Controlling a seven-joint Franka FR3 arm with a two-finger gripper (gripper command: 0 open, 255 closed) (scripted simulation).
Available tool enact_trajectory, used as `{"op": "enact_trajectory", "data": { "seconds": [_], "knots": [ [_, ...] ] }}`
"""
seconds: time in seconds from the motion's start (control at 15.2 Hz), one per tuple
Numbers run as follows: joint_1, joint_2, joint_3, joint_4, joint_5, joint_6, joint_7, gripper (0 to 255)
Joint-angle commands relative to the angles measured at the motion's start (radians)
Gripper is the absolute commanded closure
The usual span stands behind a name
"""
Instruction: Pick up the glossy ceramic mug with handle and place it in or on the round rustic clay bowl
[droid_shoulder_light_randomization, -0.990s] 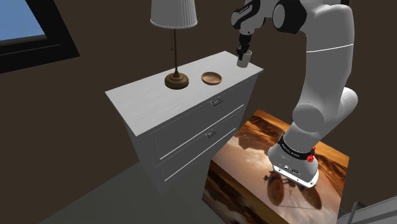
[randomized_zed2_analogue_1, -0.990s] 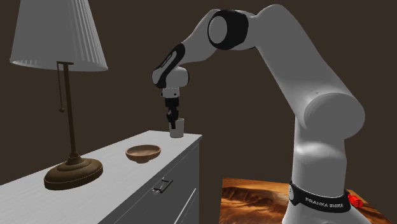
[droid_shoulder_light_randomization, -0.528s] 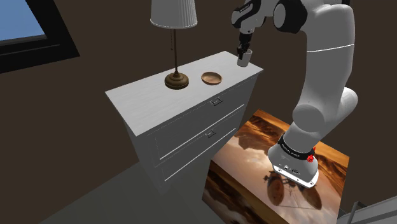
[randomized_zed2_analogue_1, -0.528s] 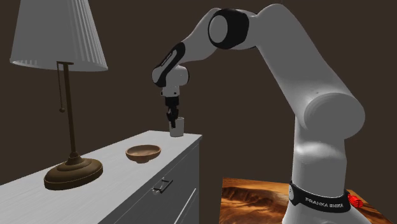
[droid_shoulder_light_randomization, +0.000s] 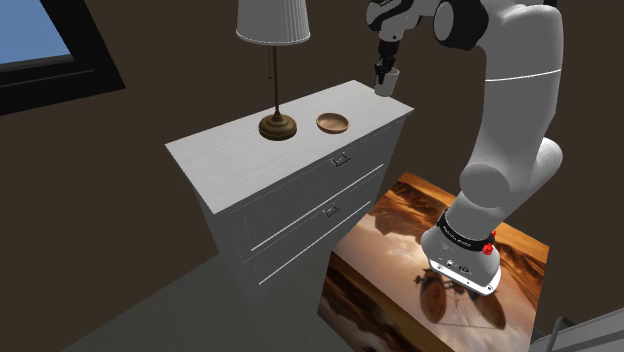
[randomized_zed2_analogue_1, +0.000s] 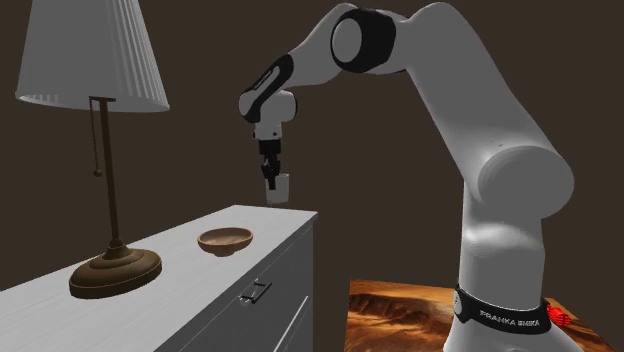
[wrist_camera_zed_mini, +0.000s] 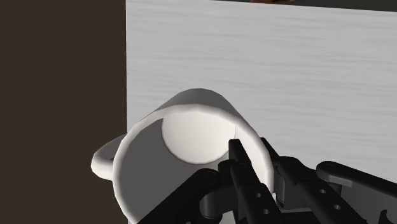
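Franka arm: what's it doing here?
The arm's black gripper is shut on the rim of a white mug, one finger inside and one outside. It holds the mug upright, seemingly just above a corner of the white dresser. The brown bowl sits empty on the dresser top, between the mug and a lamp. The mug is not yet at the bowl.

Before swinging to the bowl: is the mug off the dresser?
Off: the mug hangs clear above the dresser top, jaws pinching its rim.
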Motion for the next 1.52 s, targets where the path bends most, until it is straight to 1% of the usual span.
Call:
{"op": "enact_trajectory", "data": {
  "seconds": [0.0, 0.79, 1.12, 1.45],
  "knots": [
    [0.002, -0.012, -0.003, 0.008, -0.005, -0.02, 0.002, 255],
    [-0.004, -0.039, -0.011, 0.133, -0.018, -0.168, 0.006, 255],
    [0.104, -0.175, 0.001, -0.045, -0.075, -0.121, 0.116, 255],
    [0.194, -0.287, 0.029, -0.176, -0.125, -0.098, 0.237, 255]
  ]
}}
